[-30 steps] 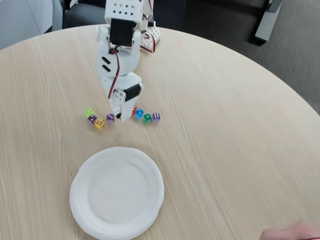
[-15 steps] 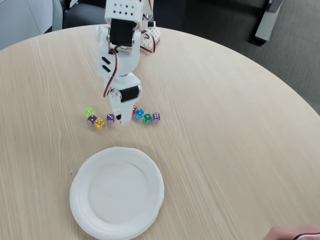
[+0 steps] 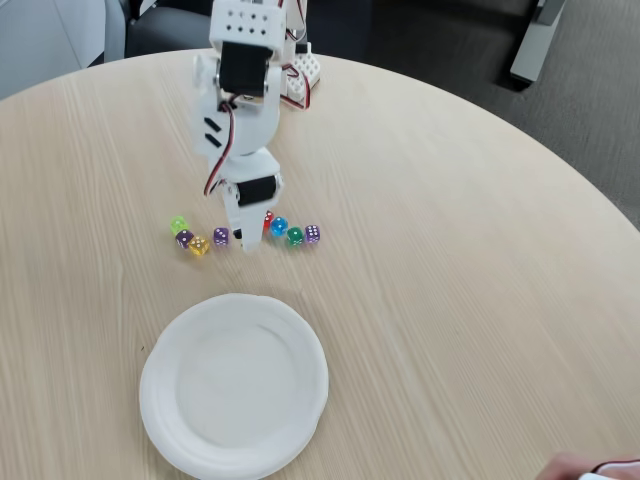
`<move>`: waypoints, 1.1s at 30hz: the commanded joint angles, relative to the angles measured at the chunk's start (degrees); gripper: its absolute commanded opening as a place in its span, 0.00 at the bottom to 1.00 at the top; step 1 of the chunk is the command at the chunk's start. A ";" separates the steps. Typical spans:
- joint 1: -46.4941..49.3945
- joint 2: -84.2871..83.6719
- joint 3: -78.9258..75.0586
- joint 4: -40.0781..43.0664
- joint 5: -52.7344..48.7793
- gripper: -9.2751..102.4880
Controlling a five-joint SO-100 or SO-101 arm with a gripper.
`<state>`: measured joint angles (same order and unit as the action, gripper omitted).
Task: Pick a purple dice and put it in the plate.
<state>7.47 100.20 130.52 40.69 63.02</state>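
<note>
The purple dice (image 3: 221, 236) lies on the wooden table in a loose row of small coloured dice. My white gripper (image 3: 244, 240) points straight down with its tips at the table, just right of the purple dice and left of a red die (image 3: 268, 218). Its fingers stand slightly open with a dark sliver between them. Nothing visible is held. The plate (image 3: 170, 400), white and round, sits nearer the camera, below the dice row.
Around the purple dice lie a lime die (image 3: 178, 224), a darker purple die (image 3: 184, 238) and a yellow die (image 3: 198, 245) to the left. Blue (image 3: 279, 227), green (image 3: 295, 237) and pale lilac (image 3: 312, 234) dice lie right. A hand (image 3: 585, 468) shows at the bottom right edge.
The gripper has turned slightly and its fingers are a little farther apart. The dice have not moved. The hand at the bottom right has drawn back.
</note>
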 commanded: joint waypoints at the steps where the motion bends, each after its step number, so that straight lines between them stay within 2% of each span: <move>1: 0.35 -1.58 -1.32 0.18 0.79 0.17; 12: 0.62 -4.48 -1.41 0.09 1.76 0.17; 25: 12.74 -4.39 -1.41 -0.26 -1.93 0.17; 33: 13.89 -4.31 -1.41 -0.26 -1.85 0.17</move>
<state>20.65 95.71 129.81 40.34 61.17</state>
